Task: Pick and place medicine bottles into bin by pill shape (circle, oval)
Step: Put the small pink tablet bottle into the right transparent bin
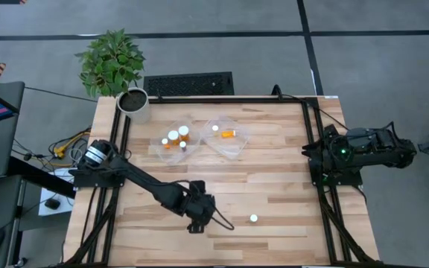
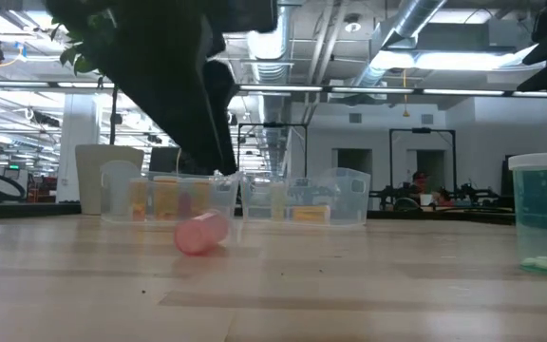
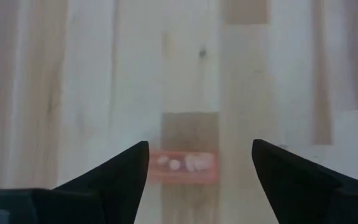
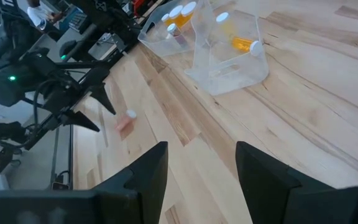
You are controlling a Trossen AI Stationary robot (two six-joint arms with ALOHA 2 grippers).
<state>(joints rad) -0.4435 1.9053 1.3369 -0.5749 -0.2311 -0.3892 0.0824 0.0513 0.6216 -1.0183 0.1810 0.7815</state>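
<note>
A small pink bottle (image 3: 182,166) with white pills inside lies on its side on the wood table; it also shows in the low view (image 2: 200,233) and the right wrist view (image 4: 127,121). My left gripper (image 3: 199,144) is open above it near the table's front, fingers pointing down on either side, not touching it. Another bottle (image 1: 253,219) stands upright on its base to the right, close to the low camera (image 2: 542,214). Two clear trays (image 1: 176,141) (image 1: 227,135) at the back hold more bottles. My right gripper (image 4: 201,146) is open and empty at the table's right edge.
A white plant pot (image 1: 134,104) with a green plant stands at the table's far left corner. The left tray holds several upright bottles. The right tray holds one lying bottle (image 1: 229,134) and one upright. Bare wood lies between the trays and the front edge.
</note>
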